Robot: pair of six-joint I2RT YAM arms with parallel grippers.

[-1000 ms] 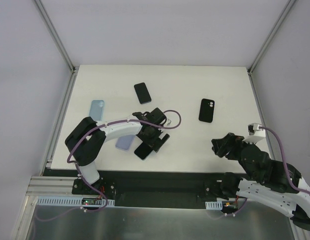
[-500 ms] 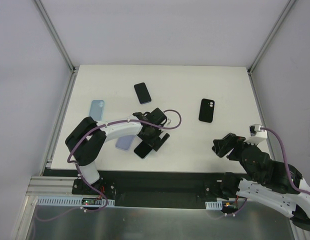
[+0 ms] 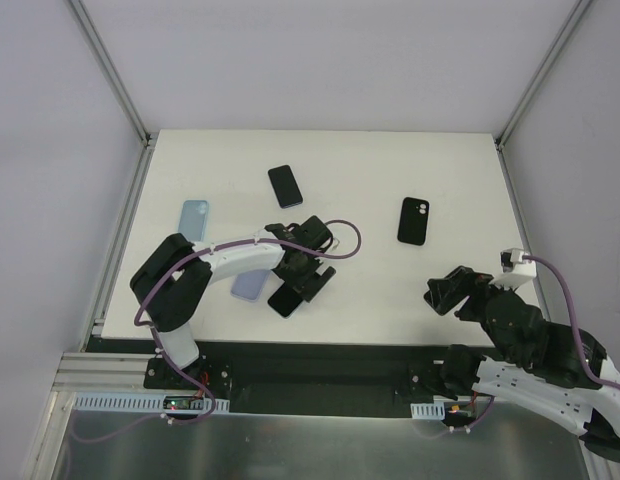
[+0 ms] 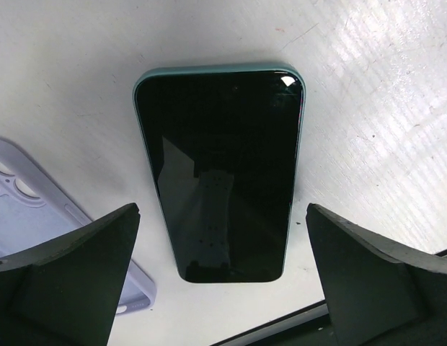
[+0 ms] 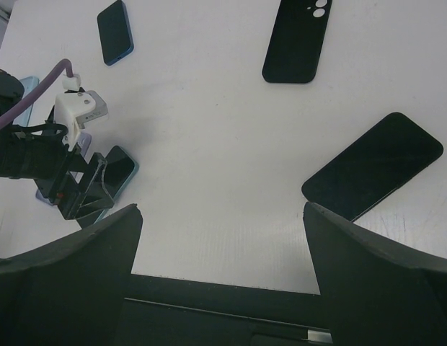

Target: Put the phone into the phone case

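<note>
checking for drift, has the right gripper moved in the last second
No, not noticeably: the right gripper has stayed in about the same place over the table.

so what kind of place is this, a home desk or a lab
Probably a robotics lab test cell: a white table walled by blank panels on aluminium posts, with a left arm and right arm bolted at its near edge.

Bright, even light with soft shadows. Glare on table (image 4: 368,86) top right in left wrist view. Fingers (image 4: 65,288) blurred, dark.
</note>
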